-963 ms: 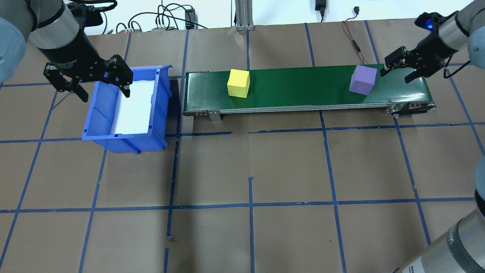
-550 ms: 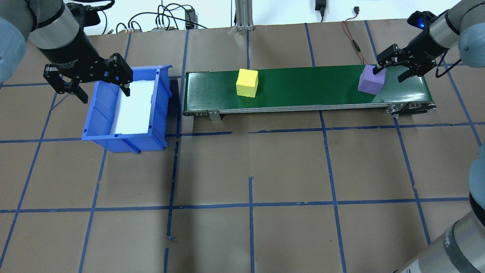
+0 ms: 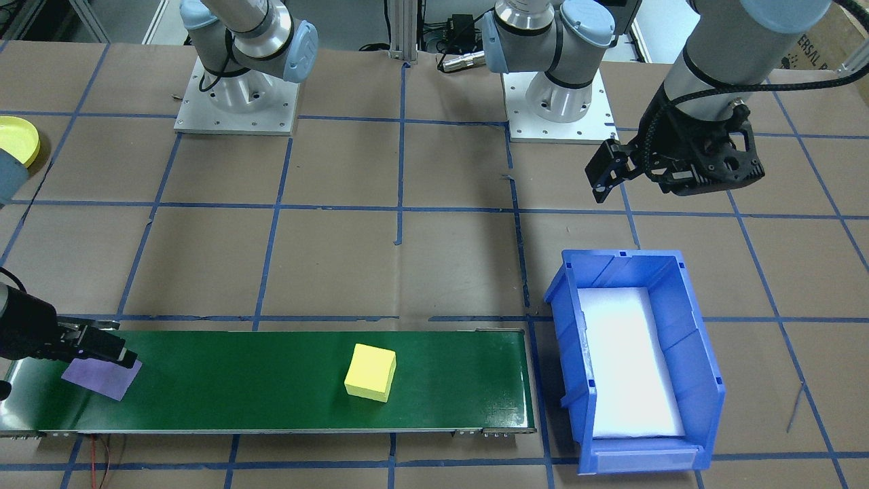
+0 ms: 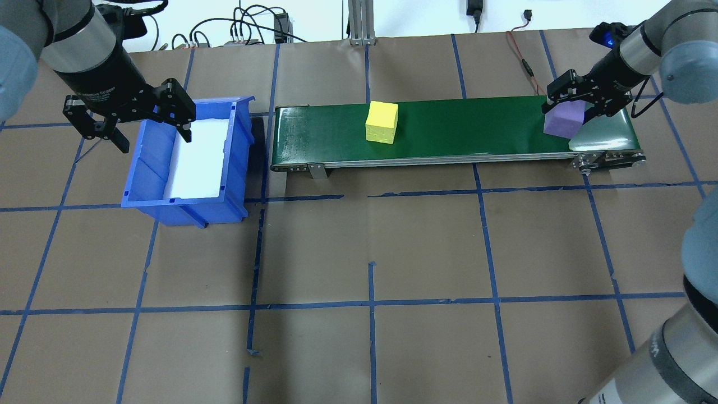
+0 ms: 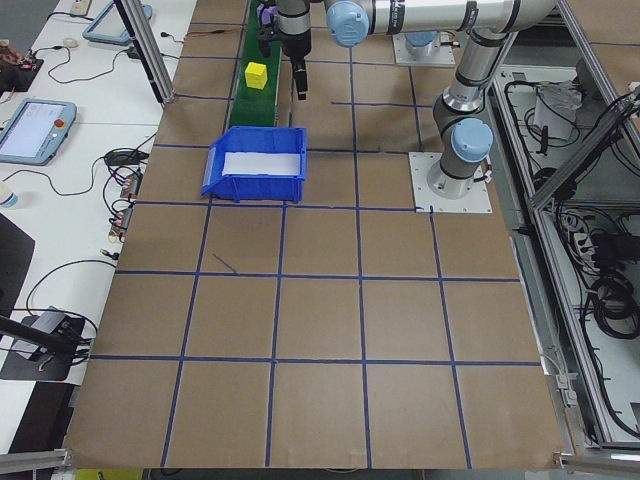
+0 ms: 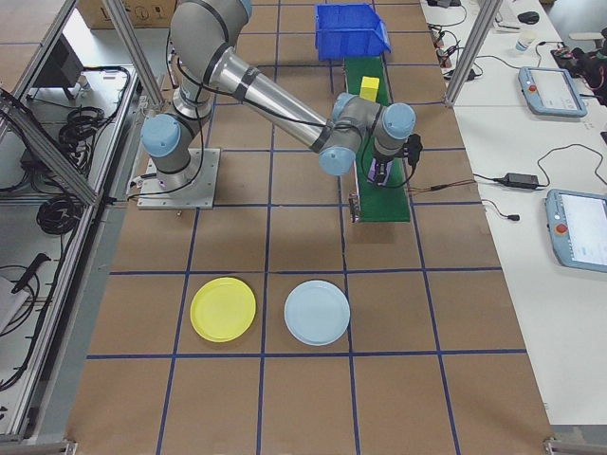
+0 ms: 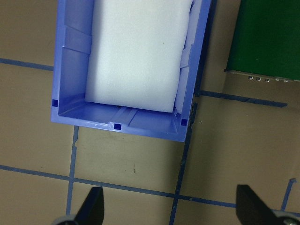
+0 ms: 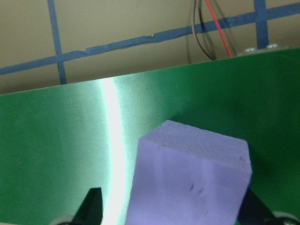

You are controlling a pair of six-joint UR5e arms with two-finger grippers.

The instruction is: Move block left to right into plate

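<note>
Straddling the purple block (image 4: 564, 123) at the right end of the green belt (image 4: 449, 132), the right gripper (image 4: 571, 101) is standing apart, not clamped. Closing off-centre is risking a soft, matte foam cube twisting or slipping. The left gripper (image 4: 132, 120) is hanging apart over the blue bin (image 4: 168, 210). The smooth round yellow plate (image 6: 223, 310) is lying well away from the belt.
</note>
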